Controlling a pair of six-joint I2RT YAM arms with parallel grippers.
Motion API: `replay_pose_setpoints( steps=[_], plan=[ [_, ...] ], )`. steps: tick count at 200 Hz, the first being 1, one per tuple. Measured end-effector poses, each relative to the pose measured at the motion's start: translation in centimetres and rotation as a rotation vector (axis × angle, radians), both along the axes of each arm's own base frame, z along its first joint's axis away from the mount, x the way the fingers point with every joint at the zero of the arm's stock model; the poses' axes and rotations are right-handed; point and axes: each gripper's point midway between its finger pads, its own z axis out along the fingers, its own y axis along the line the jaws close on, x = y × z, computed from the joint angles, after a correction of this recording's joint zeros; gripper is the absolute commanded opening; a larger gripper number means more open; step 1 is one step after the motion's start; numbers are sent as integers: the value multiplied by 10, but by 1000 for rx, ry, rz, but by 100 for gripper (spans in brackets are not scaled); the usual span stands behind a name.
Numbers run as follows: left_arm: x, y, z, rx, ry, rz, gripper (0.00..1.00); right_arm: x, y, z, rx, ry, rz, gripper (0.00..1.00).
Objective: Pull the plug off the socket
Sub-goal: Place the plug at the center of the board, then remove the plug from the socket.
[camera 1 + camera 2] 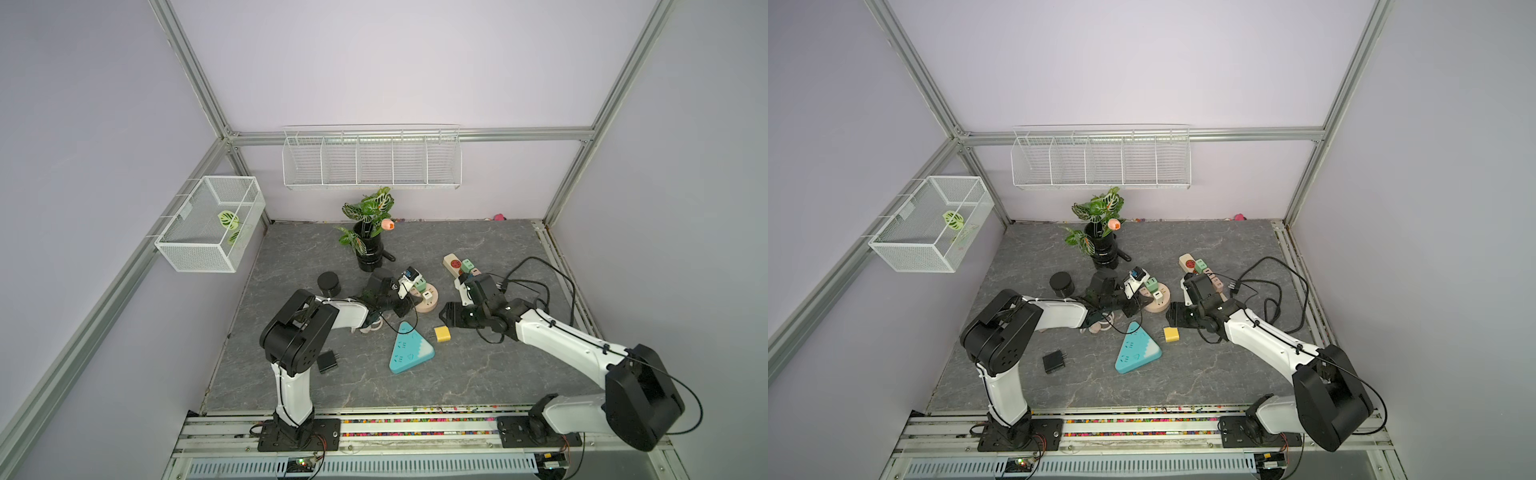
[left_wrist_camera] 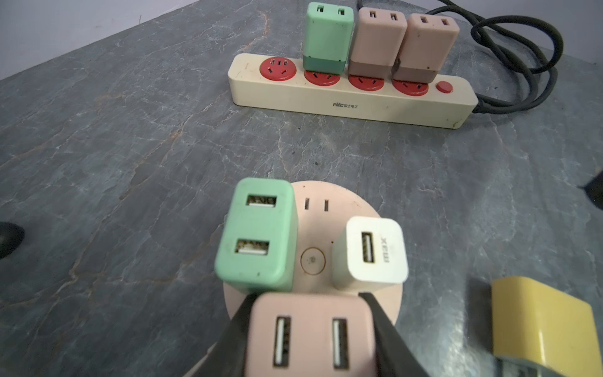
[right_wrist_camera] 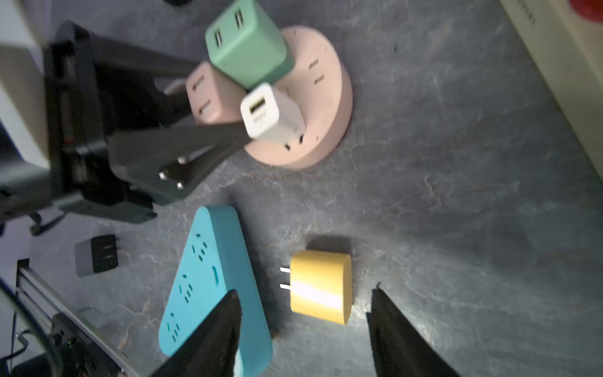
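In both top views we see the left gripper point(image 1: 409, 296) reaching over the round pink socket point(image 1: 431, 306) mid-table, while the right gripper point(image 1: 446, 316) hangs just right of it, above the loose yellow plug point(image 1: 441, 335). In the left wrist view we find its jaws narrowed onto the pink plug point(image 2: 310, 339), which stands on the socket beside a green plug point(image 2: 257, 235) and a white plug point(image 2: 372, 251). In the right wrist view the right jaws stand wide, clear of the yellow plug, with the blue triangular socket point(image 3: 208, 267) just left.

White charger point(image 2: 375, 251) reads "max"; cream pwr strip point(image 2: 385, 109) front reads "nvc".
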Motion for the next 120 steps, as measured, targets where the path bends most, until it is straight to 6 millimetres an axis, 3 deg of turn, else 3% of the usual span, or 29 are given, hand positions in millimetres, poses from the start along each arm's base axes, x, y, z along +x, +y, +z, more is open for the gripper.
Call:
replay_pose_setpoints(
  steps=[26, 53, 120],
  plan=[
    [-1, 12, 1, -34, 27, 0, 0, 25, 6, -2, 70, -21, -102, 56],
    [0, 18, 2, -45, 38, -4, 0, 47, 12, -18, 114, -16, -212, 56],
    [-1, 18, 2, -47, 40, -7, 0, 77, 36, -53, 292, 7, -365, 58]
  ],
)
